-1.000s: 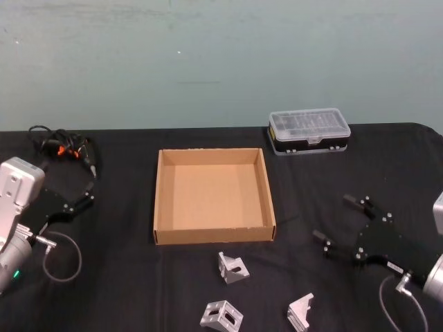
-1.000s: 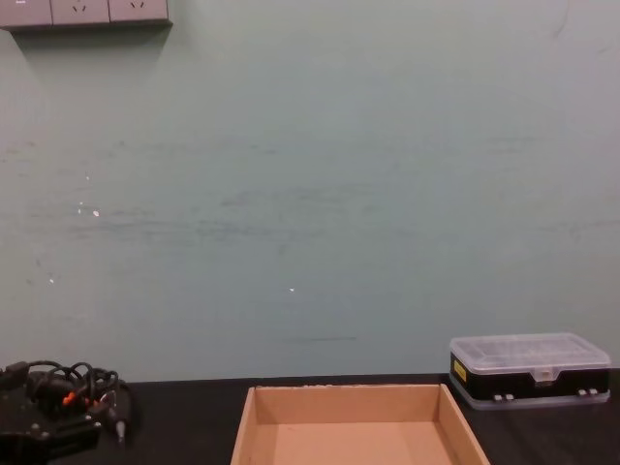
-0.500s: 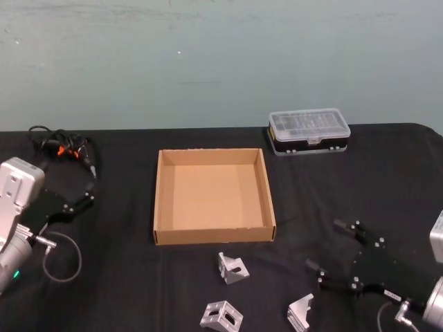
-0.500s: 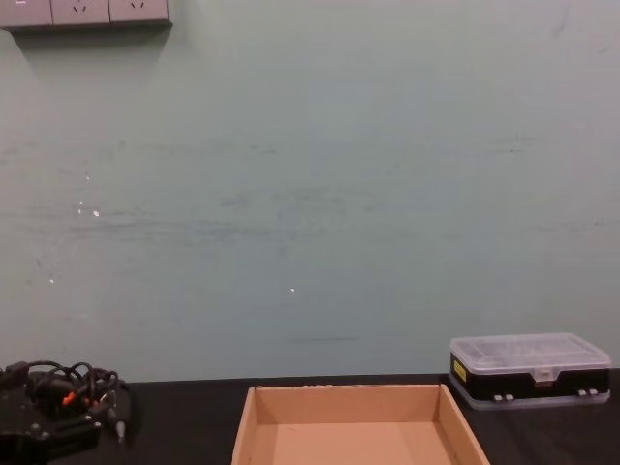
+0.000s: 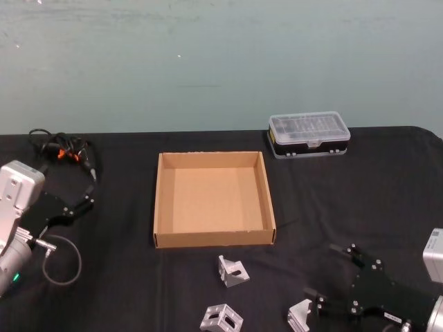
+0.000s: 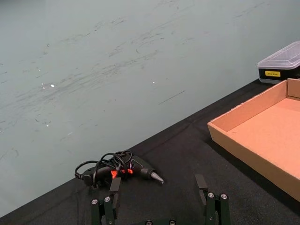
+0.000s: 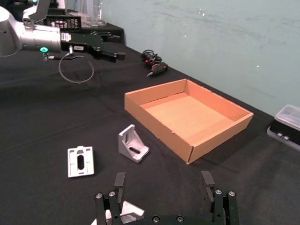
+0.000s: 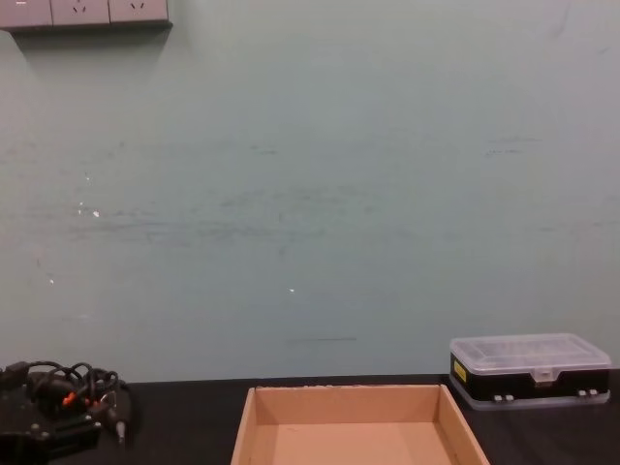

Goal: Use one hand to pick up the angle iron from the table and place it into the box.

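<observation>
Head view: rightmost angle iron (image 5: 297, 316) diagonal

Cardboard box (image 5: 214, 239) on black table (image 5: 360, 180), right gripper (image 5: 324, 273) spread wide beside rightmost angle iron (image 5: 299, 317)

Soft, even light falls from above, and the wall (image 5: 208, 62) is lit alike from side to side. The matte table (image 5: 360, 187) looks dark and dull. The box (image 5: 214, 238) casts a faint shadow to its right. The case lid (image 5: 309, 124) and metal brackets (image 5: 232, 270) gleam pale.
</observation>
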Available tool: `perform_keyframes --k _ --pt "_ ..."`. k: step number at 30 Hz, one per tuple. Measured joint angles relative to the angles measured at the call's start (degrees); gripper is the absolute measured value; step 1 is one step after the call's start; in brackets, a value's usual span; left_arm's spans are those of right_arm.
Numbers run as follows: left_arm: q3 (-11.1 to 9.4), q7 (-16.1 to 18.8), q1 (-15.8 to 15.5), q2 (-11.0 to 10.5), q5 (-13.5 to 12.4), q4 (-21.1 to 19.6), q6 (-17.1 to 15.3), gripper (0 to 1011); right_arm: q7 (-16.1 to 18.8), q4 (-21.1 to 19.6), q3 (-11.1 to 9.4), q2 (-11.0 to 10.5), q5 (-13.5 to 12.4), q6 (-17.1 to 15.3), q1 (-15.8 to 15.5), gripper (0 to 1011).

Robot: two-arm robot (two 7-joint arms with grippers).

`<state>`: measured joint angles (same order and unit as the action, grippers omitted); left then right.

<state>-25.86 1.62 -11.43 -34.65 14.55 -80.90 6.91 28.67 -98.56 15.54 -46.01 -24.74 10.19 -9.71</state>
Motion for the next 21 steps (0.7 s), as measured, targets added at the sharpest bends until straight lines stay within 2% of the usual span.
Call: perform_keyframes --k 21 --pt "0.00 0.00 0.00 0.00 0.00 0.00 0.00 1000 5.96 -0.60 0.07 -0.01 1.14 -3.97 -0.46 1003"
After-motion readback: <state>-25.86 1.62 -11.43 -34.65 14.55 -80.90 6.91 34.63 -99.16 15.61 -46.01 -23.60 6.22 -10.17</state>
